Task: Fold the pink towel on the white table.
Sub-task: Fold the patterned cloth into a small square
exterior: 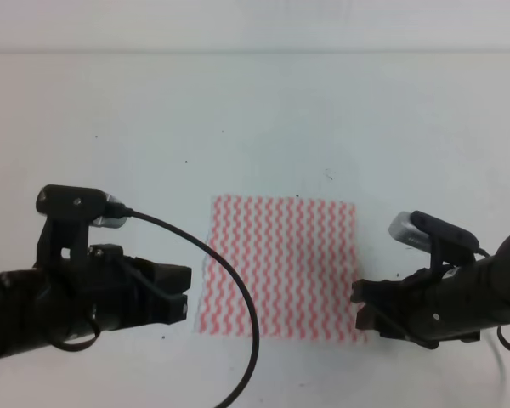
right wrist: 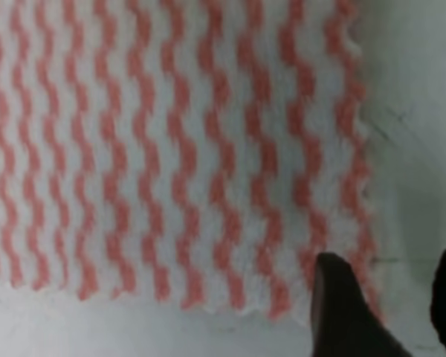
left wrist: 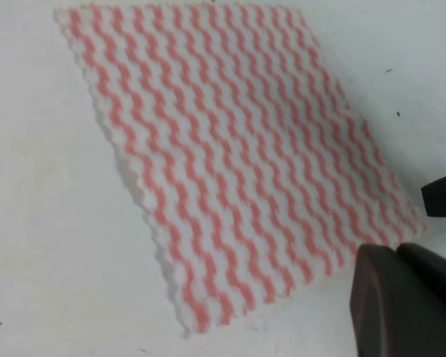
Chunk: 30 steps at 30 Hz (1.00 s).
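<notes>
Beyond the far edge I see only a pale wall strip (exterior: 255,24) running along the top of my overhead view, plain and featureless.

pink towel (exterior: 280,268): thin woven cloth, frayed | white table (exterior: 255,127): matt, smooth
</notes>
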Tool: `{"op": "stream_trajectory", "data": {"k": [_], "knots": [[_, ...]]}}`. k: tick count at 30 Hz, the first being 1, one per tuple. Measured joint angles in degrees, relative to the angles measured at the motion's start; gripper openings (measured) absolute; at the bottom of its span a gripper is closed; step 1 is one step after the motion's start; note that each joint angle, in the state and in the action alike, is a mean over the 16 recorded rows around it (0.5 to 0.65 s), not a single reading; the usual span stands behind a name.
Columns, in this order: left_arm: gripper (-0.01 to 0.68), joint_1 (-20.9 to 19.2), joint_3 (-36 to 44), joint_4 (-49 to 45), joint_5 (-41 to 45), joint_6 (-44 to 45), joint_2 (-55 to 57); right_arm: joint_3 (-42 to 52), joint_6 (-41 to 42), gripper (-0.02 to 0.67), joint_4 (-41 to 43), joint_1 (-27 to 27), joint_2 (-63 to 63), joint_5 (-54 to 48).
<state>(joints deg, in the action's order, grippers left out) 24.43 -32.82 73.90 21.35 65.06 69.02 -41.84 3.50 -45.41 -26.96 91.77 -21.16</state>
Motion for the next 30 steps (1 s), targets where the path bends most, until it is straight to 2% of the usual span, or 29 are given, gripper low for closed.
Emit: {"op": "stream_trajectory", "data": {"k": [17, 30], "knots": [[-0.003, 0.0, 0.0, 0.0, 0.2, 0.1, 0.0, -2.0, -0.2, 0.257, -0.4, 0.1, 4.6, -1.1], [-0.005, 0.0, 0.0, -0.1, 0.7, 0.1, 0.0, -3.0, -0.2, 0.257, -0.2, 0.1, 5.7, -6.5]]}}
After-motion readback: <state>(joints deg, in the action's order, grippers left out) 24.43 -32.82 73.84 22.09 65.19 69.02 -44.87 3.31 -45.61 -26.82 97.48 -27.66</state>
